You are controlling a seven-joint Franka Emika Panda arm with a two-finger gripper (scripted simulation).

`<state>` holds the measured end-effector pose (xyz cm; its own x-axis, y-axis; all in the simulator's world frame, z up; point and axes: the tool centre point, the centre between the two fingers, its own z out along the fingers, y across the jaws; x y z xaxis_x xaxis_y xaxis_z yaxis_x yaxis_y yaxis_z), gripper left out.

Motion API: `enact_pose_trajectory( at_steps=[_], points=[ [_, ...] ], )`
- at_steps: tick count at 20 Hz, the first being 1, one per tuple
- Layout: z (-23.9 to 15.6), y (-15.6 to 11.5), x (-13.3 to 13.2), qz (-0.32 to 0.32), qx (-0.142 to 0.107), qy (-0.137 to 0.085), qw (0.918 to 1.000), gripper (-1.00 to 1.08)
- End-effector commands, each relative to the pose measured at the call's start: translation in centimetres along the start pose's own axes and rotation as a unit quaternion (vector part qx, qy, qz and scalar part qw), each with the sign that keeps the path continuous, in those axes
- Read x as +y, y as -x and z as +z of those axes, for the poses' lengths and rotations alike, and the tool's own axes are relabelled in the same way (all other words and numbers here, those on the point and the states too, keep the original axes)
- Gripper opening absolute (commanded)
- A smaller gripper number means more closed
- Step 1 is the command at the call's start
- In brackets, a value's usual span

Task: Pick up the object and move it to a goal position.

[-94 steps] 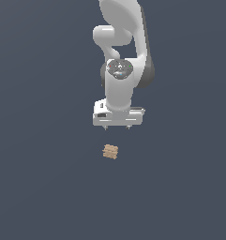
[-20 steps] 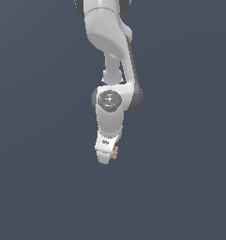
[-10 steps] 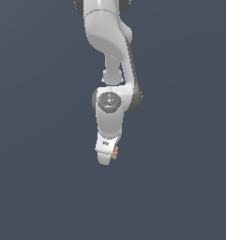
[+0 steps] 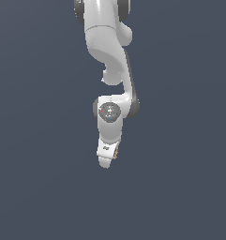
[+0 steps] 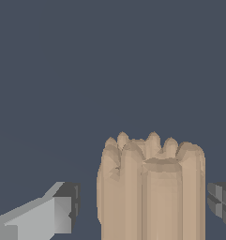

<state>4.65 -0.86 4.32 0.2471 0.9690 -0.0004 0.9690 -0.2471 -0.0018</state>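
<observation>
Wrist view: the object, tan with ridged sides, sits between the two fingertips. One pad stands apart from it with a clear gap. The other is only partly in frame, just beside the object; contact there can't be confirmed, so grip state can't be told.

Exterior view: the gripper points down below the white arm. Only a thin tan sliver of the object shows at the gripper's edge. Plain dark grey background all round.
</observation>
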Motion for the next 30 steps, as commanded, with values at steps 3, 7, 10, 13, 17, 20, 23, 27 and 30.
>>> enact_pose_trajectory(
  at_steps=[3, 7, 10, 13, 17, 20, 23, 27, 30],
  points=[
    [0.5, 0.0, 0.2, 0.000, 0.000, 0.001, 1.0000, 1.00],
    [0.5, 0.0, 0.2, 0.000, 0.000, 0.001, 1.0000, -1.00],
    [0.5, 0.0, 0.2, 0.000, 0.000, 0.001, 1.0000, -1.00],
    [0.5, 0.0, 0.2, 0.000, 0.000, 0.001, 1.0000, -1.00],
    [0.3, 0.0, 0.1, 0.000, 0.000, 0.001, 1.0000, -1.00],
    [-0.4, 0.1, -0.1, 0.000, 0.000, 0.001, 1.0000, -1.00],
    [-1.4, 0.2, -0.4, 0.000, 0.000, 0.001, 1.0000, -1.00],
    [-3.4, 0.5, -1.1, 0.000, -0.001, 0.001, 1.0000, -1.00],
    [-5.4, 0.7, -1.7, 0.000, -0.001, 0.001, 1.0000, -1.00]
  ],
)
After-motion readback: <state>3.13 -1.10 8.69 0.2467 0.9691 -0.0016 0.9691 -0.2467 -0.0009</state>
